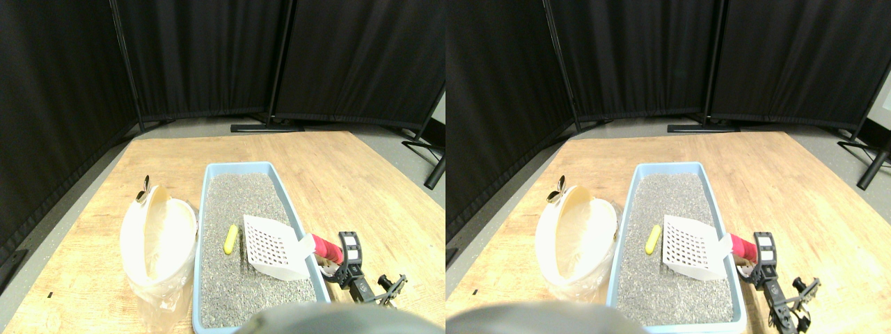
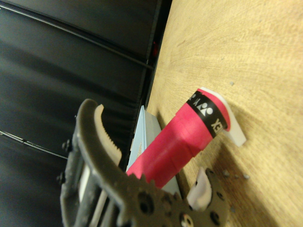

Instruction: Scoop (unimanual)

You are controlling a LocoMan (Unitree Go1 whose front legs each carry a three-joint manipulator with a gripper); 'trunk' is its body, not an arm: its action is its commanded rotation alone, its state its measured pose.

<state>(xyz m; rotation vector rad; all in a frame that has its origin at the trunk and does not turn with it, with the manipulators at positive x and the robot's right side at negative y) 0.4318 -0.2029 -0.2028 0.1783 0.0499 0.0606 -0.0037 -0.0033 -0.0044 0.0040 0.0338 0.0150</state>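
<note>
Beside the claw [image 1: 339,259], the scoop [image 1: 275,247] rests on the litter [image 1: 237,278].

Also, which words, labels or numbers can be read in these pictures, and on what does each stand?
"EX": white letters on the black band round the red wrapped handle; the rest of the word is hidden.
White logo beside it: not readable as letters.
Elsewhere: none that can be read.

The stereo pair looks forward and down from afar; the wrist camera sits close; both show the red-wrapped handle [image 1: 324,246].
</note>
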